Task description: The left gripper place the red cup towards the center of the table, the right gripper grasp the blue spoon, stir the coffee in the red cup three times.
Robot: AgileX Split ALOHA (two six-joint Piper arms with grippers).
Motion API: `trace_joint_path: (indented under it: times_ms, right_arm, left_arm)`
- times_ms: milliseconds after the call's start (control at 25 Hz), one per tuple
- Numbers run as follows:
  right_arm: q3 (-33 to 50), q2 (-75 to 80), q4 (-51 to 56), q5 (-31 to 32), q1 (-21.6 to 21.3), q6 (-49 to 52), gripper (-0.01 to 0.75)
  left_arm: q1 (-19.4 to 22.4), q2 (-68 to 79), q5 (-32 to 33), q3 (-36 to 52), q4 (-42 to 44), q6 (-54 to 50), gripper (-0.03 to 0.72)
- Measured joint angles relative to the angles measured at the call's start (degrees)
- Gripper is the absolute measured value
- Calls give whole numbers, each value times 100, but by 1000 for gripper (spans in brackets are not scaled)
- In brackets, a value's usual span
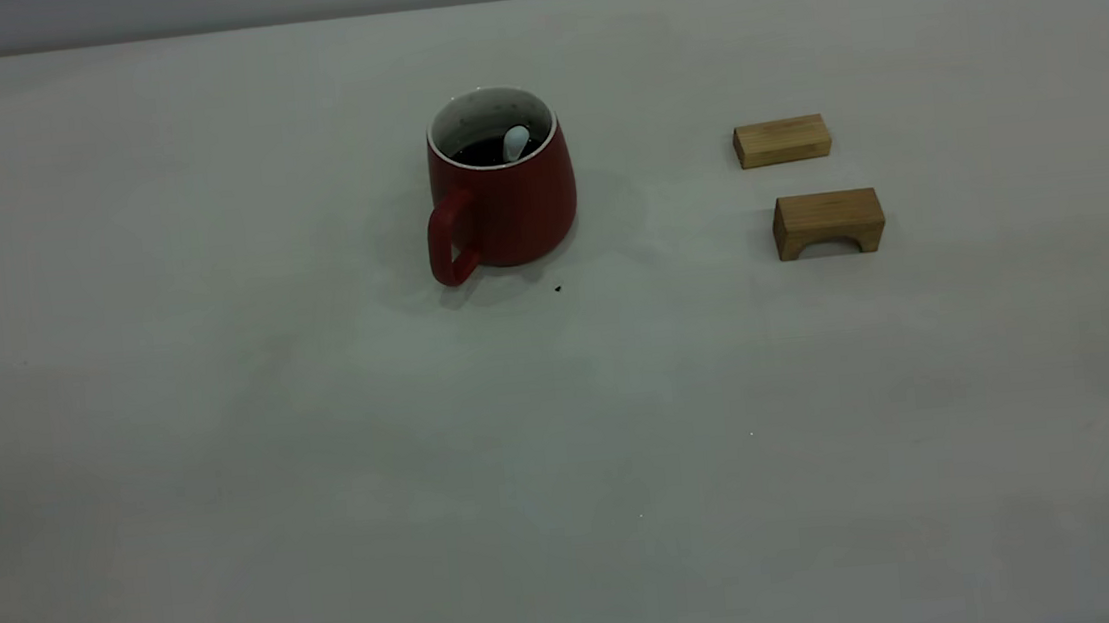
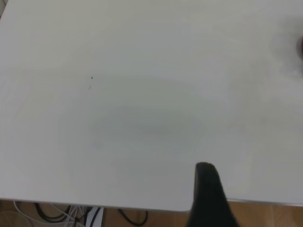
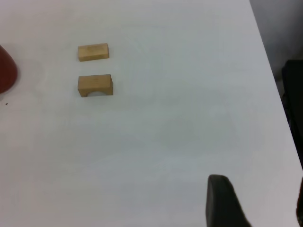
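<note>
The red cup [image 1: 502, 196] stands upright on the table [image 1: 328, 472], left of the middle and toward the far side, its handle facing the near left. Dark coffee [image 1: 478, 153] fills it. The blue spoon [image 1: 516, 141] leans inside the cup; only its pale handle end shows and its bowl is hidden in the liquid. Neither gripper appears in the exterior view. My left gripper [image 2: 255, 184] hangs over bare table by an edge, one black finger [image 2: 208, 198] showing with a wide bare gap beside it. My right gripper [image 3: 259, 191] is open and holds nothing, far from the cup's edge [image 3: 5, 71].
Two tan wooden blocks lie right of the cup: a flat one [image 1: 781, 140] and an arched one [image 1: 828, 223] nearer the front. They also show as the flat block [image 3: 93, 52] and the arched block [image 3: 95, 85]. A small dark speck [image 1: 558, 289] lies by the cup's base.
</note>
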Motion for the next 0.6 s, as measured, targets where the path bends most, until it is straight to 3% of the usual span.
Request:
trace_joint_path:
  times_ms: [600]
  right_arm:
    - [0, -6, 10, 0, 107, 0, 414]
  left_arm:
    - [0, 0, 0, 0, 0, 0, 551]
